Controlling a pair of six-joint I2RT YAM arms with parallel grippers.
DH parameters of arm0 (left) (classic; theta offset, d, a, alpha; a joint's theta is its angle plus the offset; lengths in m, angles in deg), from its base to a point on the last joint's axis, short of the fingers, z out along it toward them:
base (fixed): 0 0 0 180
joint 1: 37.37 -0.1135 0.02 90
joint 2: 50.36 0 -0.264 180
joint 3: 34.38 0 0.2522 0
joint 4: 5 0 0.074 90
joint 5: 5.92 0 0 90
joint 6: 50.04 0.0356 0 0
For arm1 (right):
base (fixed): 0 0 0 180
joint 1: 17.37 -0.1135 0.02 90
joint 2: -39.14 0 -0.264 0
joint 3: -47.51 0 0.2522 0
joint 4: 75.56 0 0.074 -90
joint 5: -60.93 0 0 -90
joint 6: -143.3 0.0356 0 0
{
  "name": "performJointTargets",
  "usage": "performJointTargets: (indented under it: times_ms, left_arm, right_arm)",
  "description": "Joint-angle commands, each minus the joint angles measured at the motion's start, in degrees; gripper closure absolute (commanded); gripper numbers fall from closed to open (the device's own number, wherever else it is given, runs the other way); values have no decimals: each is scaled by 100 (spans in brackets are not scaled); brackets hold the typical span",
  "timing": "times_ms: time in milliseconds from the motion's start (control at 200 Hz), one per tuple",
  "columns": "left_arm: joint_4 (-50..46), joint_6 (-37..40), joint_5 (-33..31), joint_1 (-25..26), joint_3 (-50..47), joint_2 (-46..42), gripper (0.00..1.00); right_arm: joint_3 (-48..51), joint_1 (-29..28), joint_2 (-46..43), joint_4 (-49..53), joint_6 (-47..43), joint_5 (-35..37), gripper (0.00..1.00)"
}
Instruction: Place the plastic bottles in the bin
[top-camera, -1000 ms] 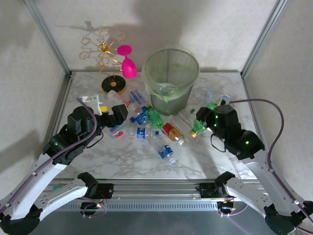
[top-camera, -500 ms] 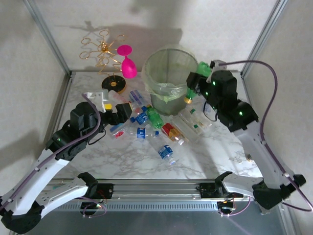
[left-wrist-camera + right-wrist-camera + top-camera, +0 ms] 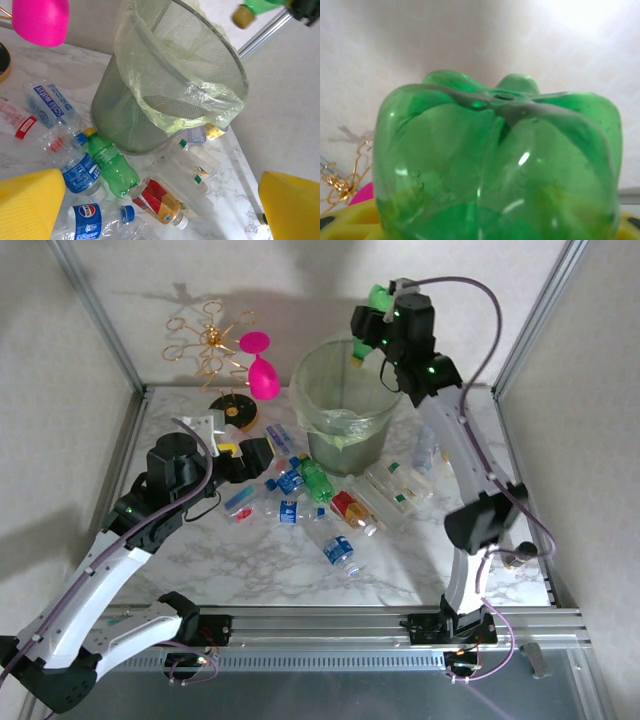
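Top external, for the drop: ease the green bottle (image 3: 377, 295) inward over the bin (image 3: 303, 390) before letting go. High above the far right rim at present, cap down; from left wrist, hard to say whether over the mouth or just outside it. Keep the cap pointing down for a straight fall into the liner, stay well above the rim to avoid knocking the bin, then open wide in one clean move so as not to snag.

Right gripper (image 3: 370, 328): partly closed, pinching the green bottle round its body; on right wrist, lobed base close against the lens.

Left gripper (image 3: 243, 455): spread wide, holding nothing, touching nothing, high over the pile (image 3: 290, 508) of bottles lying on the table at the bin's foot.
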Motion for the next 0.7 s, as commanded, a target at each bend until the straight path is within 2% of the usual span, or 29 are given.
performJointTargets:
  times_ms: [0,85,190,446,696]
  left_arm:
    - [121,-4,155,-127,-131,-20,1]
    - [128,19,145,-180,-239,-9,1]
    - [154,40,117,-192,-324,-6,1]
    - [182,76,59,-199,-379,-22,1]
    - [151,120,-29,-200,-440,-53,1]
  right_arm:
    - [-702,21,673,444,-74,-693,59]
    - [-597,7,917,276,-38,-1226,59]
    - [-178,-61,1060,107,-56,-1423,59]
    - [382,-146,1409,181,-68,-1571,60]
    - [1538,-322,953,-232,-145,-1392,58]
